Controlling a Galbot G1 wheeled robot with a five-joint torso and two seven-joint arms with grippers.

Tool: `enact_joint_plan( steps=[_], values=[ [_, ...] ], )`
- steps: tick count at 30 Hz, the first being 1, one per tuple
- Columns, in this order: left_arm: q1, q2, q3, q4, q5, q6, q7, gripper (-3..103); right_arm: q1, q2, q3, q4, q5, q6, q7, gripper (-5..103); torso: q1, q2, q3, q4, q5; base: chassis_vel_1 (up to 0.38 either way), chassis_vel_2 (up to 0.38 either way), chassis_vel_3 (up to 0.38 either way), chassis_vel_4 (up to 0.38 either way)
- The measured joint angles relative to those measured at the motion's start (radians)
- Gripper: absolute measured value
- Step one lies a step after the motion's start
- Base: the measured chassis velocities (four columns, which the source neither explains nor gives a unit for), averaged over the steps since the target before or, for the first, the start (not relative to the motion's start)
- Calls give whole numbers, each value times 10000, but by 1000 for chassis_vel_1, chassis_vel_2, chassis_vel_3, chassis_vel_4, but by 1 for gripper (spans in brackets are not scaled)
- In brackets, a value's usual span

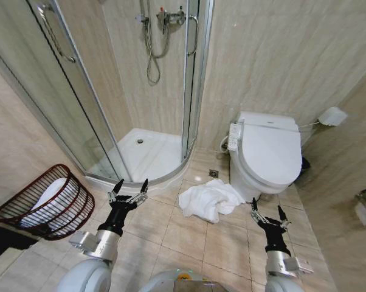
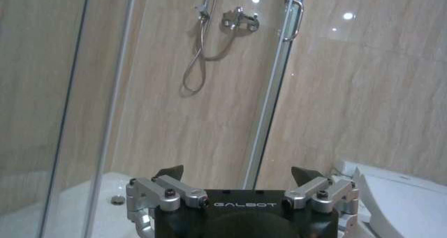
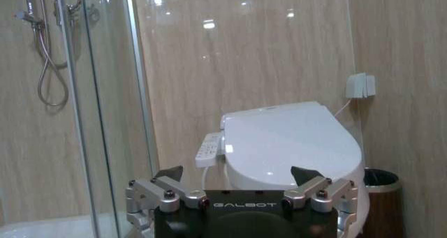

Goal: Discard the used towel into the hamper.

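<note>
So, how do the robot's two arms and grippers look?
Both the left gripper and the right gripper are black with pointed black jaws on silver metal linkages. The wrist views show white GALBOT lettering on each black body. The forearms are black with silver-grey cuffs.

One towel point(image 1: 210, 201), one hamper point(image 1: 44, 204), one toilet point(image 1: 265, 154), two claws: left point(image 1: 127, 188), right point(image 1: 267, 214).

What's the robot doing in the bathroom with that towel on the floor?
Nothing is being held right now. The white towel lies crumpled on the floor tiles beside the toilet. The left gripper and the right gripper are both open and empty, raised above the floor, one on each side of the towel. The hamper sits tilted at the robot's left by the shower, with something white already inside.
</note>
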Motion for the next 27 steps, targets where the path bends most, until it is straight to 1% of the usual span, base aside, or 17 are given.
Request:
enact_joint_plan(
  steps=[3,9,17,27],
  values=[
    [0,0,0,0,0,0,0,100,23,9,17,-86,-149,165,210,100,-61,-170,-107,0,0,0,0,0,0],
    [0,0,0,0,0,0,0,100,21,-38,80,-87,-156,210,300,100,-140,-378,-235,0,0,0,0,0,0],
    [0,0,0,0,0,0,0,100,-11,-32,74,-89,-84,456,57,100,-250,-704,-452,0,0,0,0,0,0],
    [0,0,0,0,0,0,0,100,1,-34,100,-172,-7,747,-17,100,-379,-1091,-710,0,0,0,0,0,0]
  ],
)
